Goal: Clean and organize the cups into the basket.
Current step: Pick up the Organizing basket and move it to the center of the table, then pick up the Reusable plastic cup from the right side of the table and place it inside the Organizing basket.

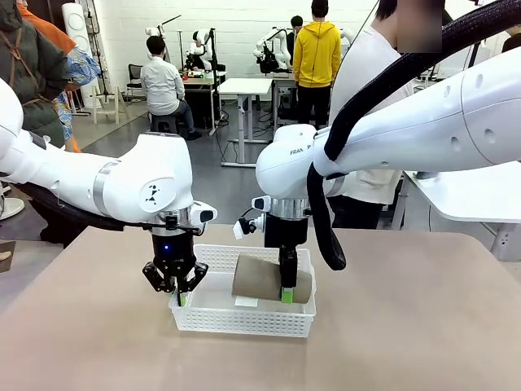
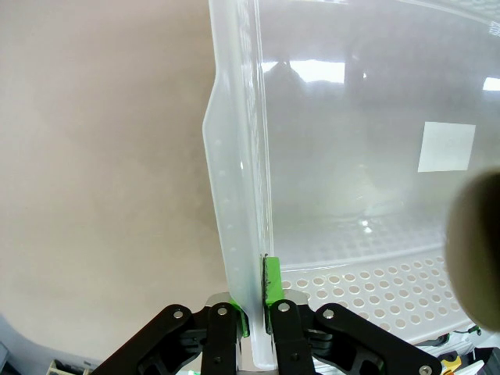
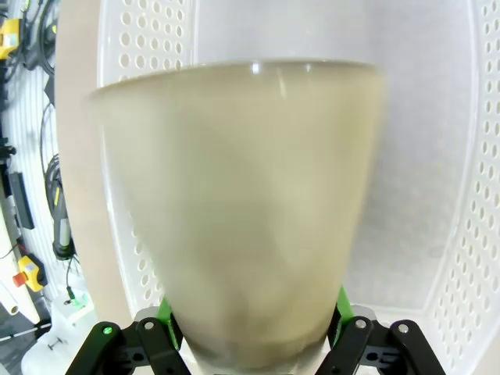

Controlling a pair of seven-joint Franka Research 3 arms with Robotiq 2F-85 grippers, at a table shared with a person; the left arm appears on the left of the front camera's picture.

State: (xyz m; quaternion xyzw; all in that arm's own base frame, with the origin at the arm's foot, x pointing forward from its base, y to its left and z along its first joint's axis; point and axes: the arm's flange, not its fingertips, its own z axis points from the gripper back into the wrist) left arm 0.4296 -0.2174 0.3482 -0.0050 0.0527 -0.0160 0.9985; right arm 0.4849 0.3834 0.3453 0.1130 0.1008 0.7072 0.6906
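Note:
The white perforated basket (image 1: 244, 314) sits mid-table. One tan-brown cup (image 1: 259, 277) is on its side between my right gripper's fingers, above the basket's floor. My right gripper (image 1: 285, 287) reaches straight down over the cup's right part. In the right wrist view the cup (image 3: 242, 211) sits between the fingers of the right gripper (image 3: 254, 312), green pads just beside its walls, jaws spread wide. My left gripper (image 1: 179, 295) is shut on the basket's left rim. In the left wrist view the left gripper (image 2: 258, 295) pinches the thin wall (image 2: 234, 195), and the cup (image 2: 478, 242) shows blurred at the right.
A person in a white top (image 1: 366, 106) stands at the far side, behind my right arm. The beige table (image 1: 423, 326) is bare to both sides of the basket. A white label (image 2: 445, 147) lies on the basket's floor.

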